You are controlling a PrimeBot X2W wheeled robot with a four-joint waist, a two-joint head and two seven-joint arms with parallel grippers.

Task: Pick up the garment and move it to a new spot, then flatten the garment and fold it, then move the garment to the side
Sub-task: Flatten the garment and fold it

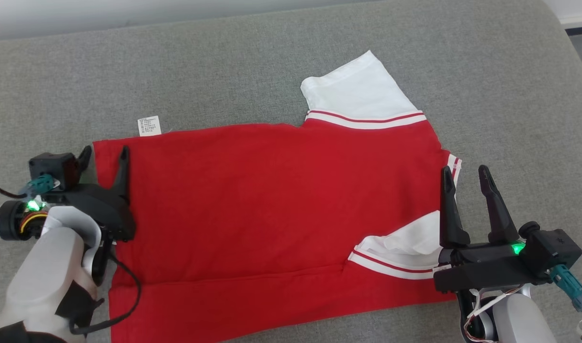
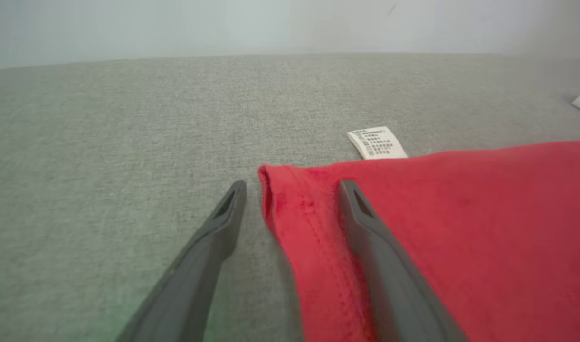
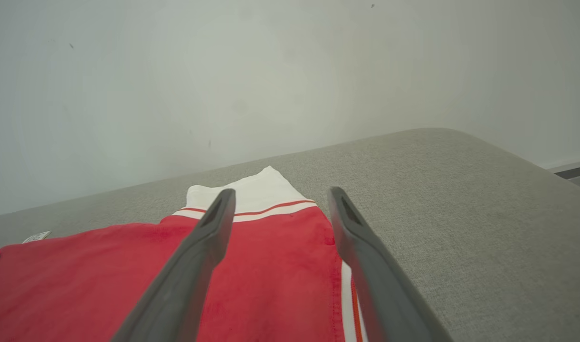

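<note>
The garment is a red shirt with white, red-striped sleeves, spread nearly flat on the grey cushion; its near edge is folded over. My left gripper stands open over the shirt's left hem corner: in the left wrist view the left gripper straddles the red hem, one finger on the cloth, one on bare cushion. My right gripper is open above the shirt's right edge beside the near sleeve. In the right wrist view the right gripper hovers over the red cloth, holding nothing.
A white care label sticks out from the shirt's far edge, also seen as the label in the left wrist view. A pale wall rises behind the cushion. The cushion's right edge drops to a dark floor.
</note>
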